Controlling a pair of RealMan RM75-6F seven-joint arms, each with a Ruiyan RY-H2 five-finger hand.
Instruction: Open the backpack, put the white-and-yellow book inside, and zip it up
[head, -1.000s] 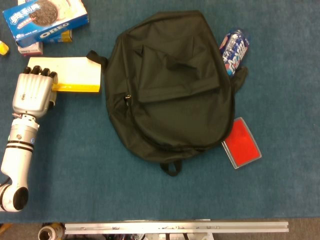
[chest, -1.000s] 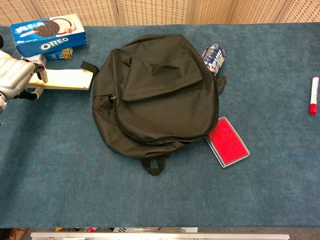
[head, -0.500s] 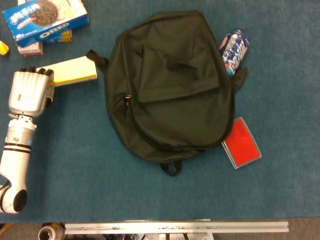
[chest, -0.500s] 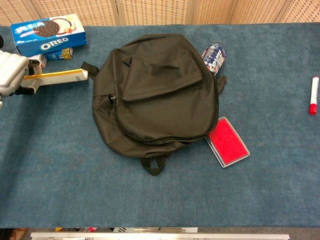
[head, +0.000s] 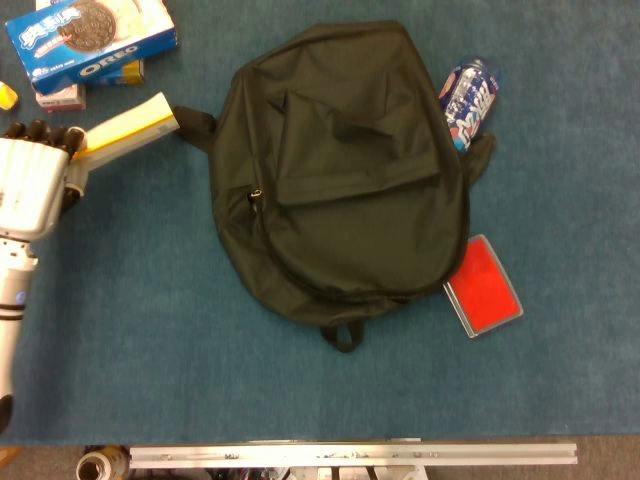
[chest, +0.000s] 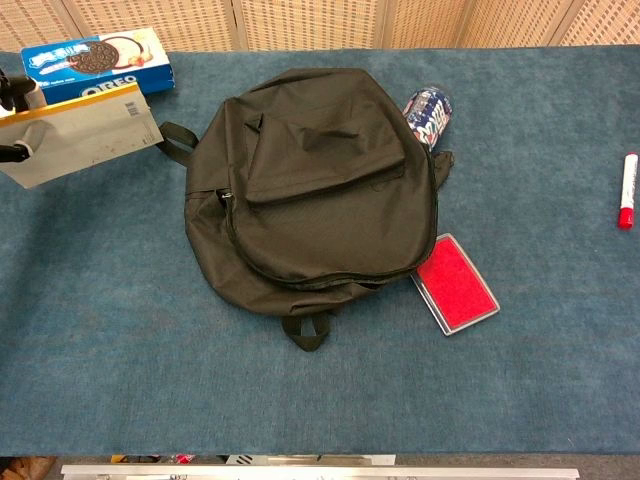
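The black backpack (head: 345, 170) lies flat in the middle of the blue table, its main zipper closed with the pull (head: 256, 195) on its left side. My left hand (head: 30, 185) is at the far left edge and grips the white-and-yellow book (head: 125, 128) by its left end. The book is off the table and tilted, its right end just left of the backpack's strap. In the chest view the book (chest: 85, 135) shows its pale underside with a barcode, and the hand is almost wholly out of frame. The right hand is in neither view.
A blue Oreo box (head: 90, 38) sits at the back left on a smaller box (head: 60, 97). A blue can (head: 468, 100) lies against the backpack's right shoulder. A red flat case (head: 485, 285) is at its lower right, and a red marker (chest: 628, 190) far right.
My left hand has lifted the book off the table and drawn it leftward, tipping it so the chest view now shows its underside. The backpack has not moved.
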